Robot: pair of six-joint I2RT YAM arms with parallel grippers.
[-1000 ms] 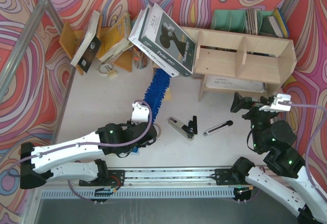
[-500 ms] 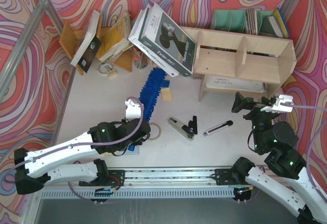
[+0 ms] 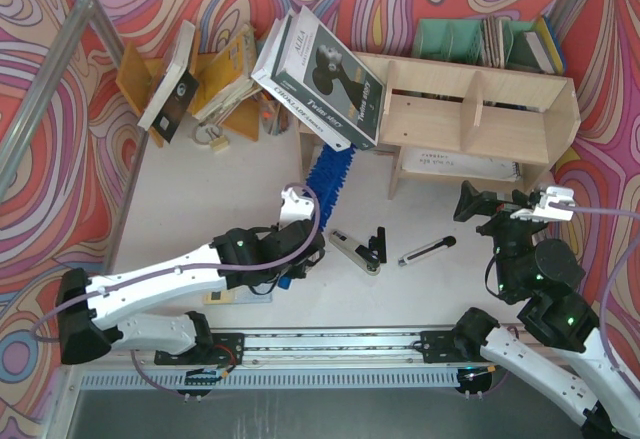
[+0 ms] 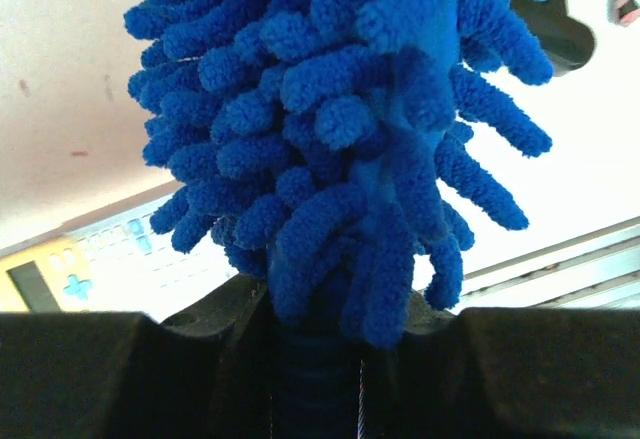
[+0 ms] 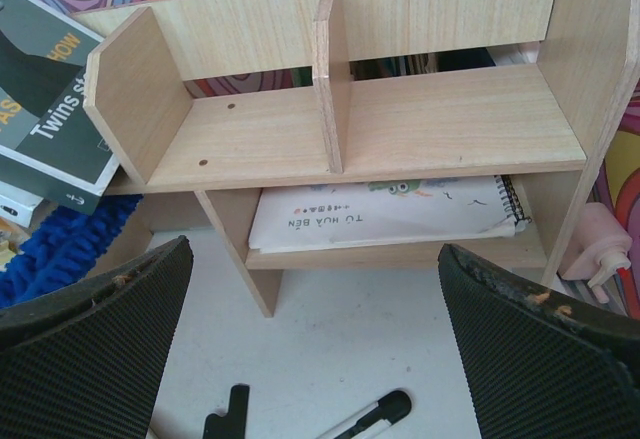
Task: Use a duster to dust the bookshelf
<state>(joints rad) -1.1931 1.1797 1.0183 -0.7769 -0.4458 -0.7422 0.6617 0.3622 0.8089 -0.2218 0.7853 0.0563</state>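
Clamping the duster [image 3: 328,174] by its handle, my left gripper [image 4: 315,364] aims its head at the bookshelf [image 3: 480,109] in the table's [image 3: 200,199] far right corner. My right gripper [image 5: 315,339] gapes open; next, I must reach right to sweep the shelves.

One bookshelf [image 3: 480,109], one duster [image 3: 328,174], one spiral notebook [image 5: 385,214], two large books [image 3: 320,74], one green file holder [image 3: 450,39], one orange rack [image 3: 135,74], one utility knife [image 3: 355,252], one stapler [image 3: 427,250], one calculator [image 4: 40,281].
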